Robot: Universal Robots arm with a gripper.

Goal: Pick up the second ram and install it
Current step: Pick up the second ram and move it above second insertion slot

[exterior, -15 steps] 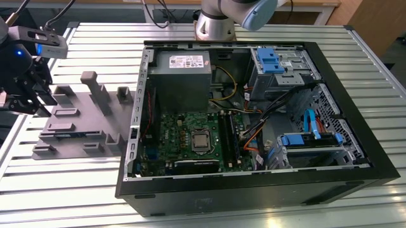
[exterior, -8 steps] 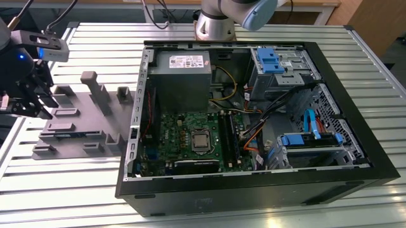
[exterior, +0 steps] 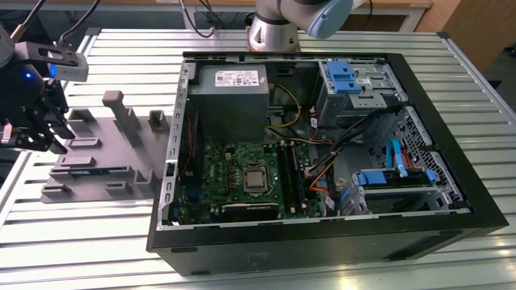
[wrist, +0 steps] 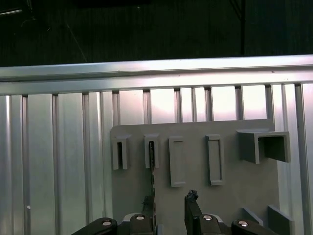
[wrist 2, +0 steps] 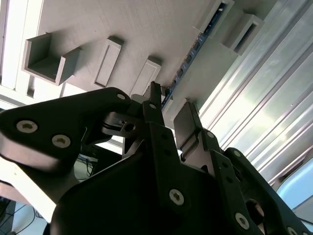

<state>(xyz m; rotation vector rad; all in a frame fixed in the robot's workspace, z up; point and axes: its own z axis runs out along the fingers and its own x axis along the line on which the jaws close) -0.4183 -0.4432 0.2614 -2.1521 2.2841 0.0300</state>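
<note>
Gripper (wrist 2: 170,101) hung over grey fixture plate (wrist 2: 122,24), at ext. view's left of the open PC case (exterior: 339,241). You had jaws apart, gripping nothing. Second ram (wrist 2: 195,45) stood on edge in plate's slotted holders, its near end just beside one fingertip (wrist 2: 155,94). Contact: couldn't tell.

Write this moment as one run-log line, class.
hand: open, close to second ram, not gripping | second ram: on edge in grey fixture | computer case: open, beside fixture
</note>
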